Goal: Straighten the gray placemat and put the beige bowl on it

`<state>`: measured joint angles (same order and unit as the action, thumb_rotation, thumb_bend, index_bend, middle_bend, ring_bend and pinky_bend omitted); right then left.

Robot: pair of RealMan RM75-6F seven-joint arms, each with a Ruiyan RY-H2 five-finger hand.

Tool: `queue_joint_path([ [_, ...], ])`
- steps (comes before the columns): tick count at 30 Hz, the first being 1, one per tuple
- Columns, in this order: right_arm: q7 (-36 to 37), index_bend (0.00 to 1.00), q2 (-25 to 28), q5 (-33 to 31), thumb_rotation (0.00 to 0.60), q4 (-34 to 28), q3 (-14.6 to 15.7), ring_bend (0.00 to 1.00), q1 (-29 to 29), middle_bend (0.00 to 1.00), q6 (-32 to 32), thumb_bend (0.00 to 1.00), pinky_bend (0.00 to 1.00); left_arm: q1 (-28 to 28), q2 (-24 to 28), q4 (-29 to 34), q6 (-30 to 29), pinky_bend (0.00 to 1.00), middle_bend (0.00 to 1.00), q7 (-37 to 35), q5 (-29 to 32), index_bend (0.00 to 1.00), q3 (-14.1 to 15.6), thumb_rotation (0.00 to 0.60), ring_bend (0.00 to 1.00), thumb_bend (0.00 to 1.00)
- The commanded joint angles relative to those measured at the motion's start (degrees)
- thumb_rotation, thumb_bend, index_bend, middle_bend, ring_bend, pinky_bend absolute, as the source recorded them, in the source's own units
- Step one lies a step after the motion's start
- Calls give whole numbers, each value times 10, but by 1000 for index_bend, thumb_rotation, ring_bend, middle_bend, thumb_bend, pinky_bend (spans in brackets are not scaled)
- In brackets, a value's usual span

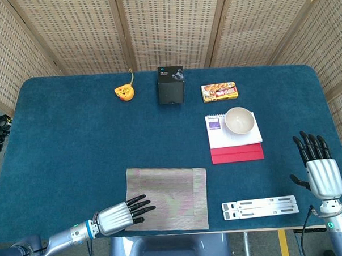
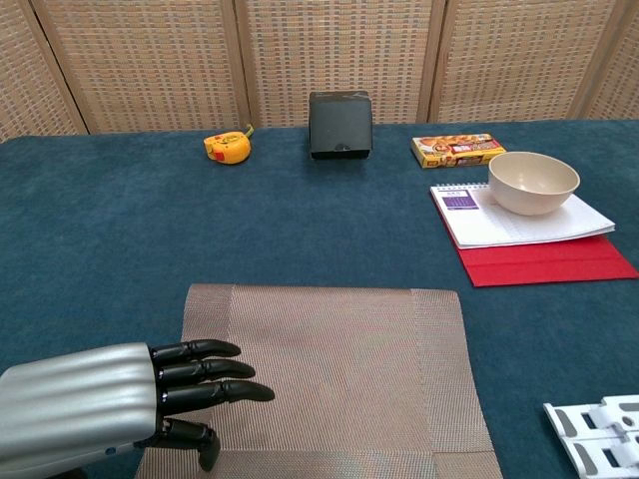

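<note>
Over placemat (image 1: 168, 197) left edge, left hand (image 1: 122, 214)

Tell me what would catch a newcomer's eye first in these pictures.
First, the left hand, silver with black fingers, reaching over the near left corner of the gray placemat at the table's front edge. Next, the beige bowl on a white notepad over a red folder, right of centre. The right hand hangs open at the far right edge.
</note>
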<state>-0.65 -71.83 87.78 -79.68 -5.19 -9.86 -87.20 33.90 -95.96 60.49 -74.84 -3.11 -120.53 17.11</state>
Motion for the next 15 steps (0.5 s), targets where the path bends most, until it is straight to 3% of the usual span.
queue_joint_path([
  [1,0,31,1,0,600,-1,0,0,0,0,0,0,0,2,0,3,1,0,0,2,2,383,0,600,0,351],
  [15,-1,36,4,7,600,-7,0,0,4,0,-5,0,0,9,-3,15,1,0,0,9,11,385,1,600,0,375],
])
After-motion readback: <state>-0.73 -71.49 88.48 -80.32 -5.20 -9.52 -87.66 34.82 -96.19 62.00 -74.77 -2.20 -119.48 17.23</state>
